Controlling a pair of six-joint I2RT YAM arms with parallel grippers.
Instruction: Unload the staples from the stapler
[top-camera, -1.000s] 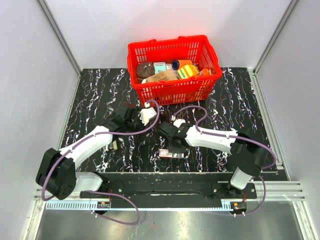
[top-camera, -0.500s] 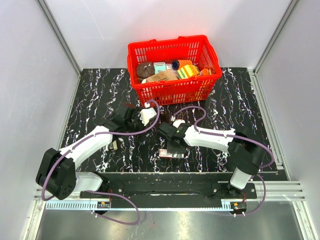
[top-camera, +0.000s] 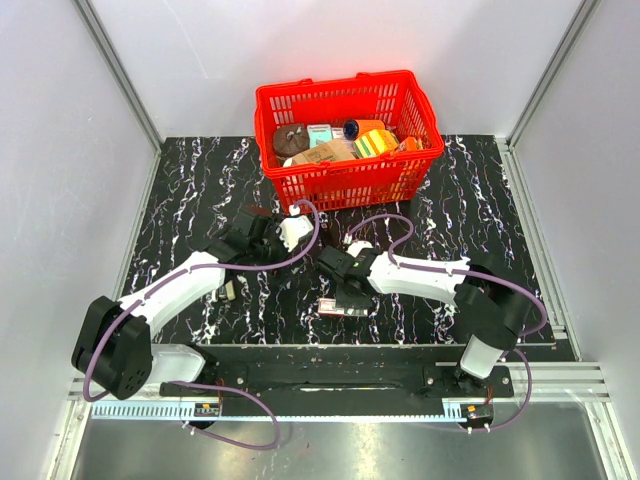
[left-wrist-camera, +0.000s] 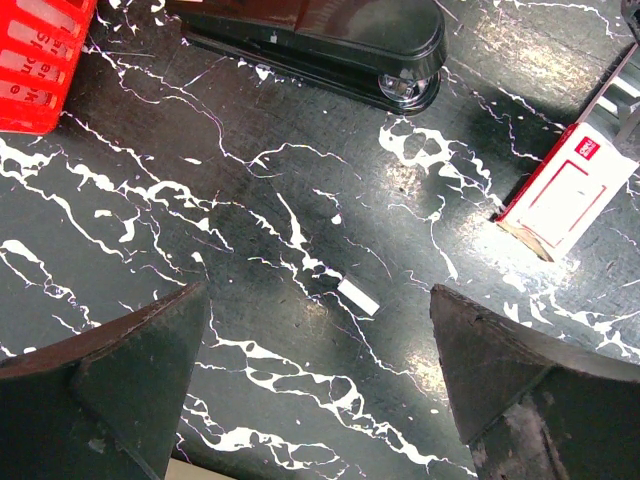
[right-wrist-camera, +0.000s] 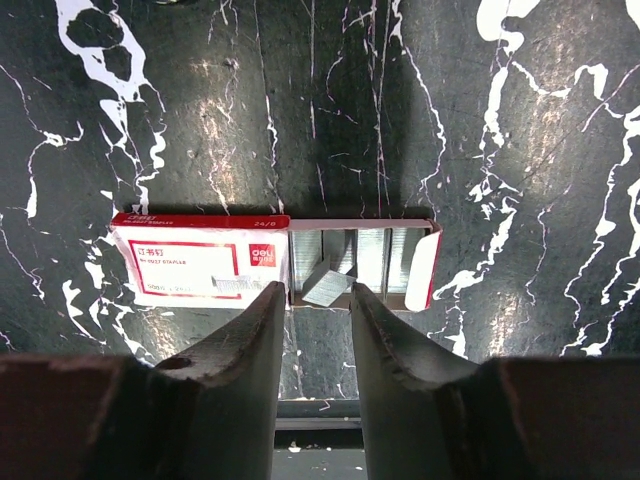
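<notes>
Close to the near edge of the black marbled tabletop (top-camera: 200, 180), the right hand (right-wrist-camera: 318, 300) hangs straight over a red-and-white staple box (right-wrist-camera: 200, 272), which lies flat. The box's inner tray (right-wrist-camera: 365, 262) is slid out to one side and shows rows of staples. Its two fingers (right-wrist-camera: 235, 350) are drawn close together with only a narrow gap, and a short loose strip of staples (right-wrist-camera: 325, 285) lies tilted in the tray right at that gap. Whether the fingers grip the strip cannot be told. Farther in and to the left, the left hand (left-wrist-camera: 320, 400) hovers above the tabletop with its fingers (left-wrist-camera: 130, 380) spread wide and nothing between them. A small pale strip (left-wrist-camera: 357, 297) lies on the surface beneath it. Beyond that strip, in the left wrist view, the black stapler (left-wrist-camera: 330, 40) rests on the tabletop, well apart from the staple box and near the red basket (top-camera: 300, 180). The basket stands at the far edge, filled with assorted packages.
</notes>
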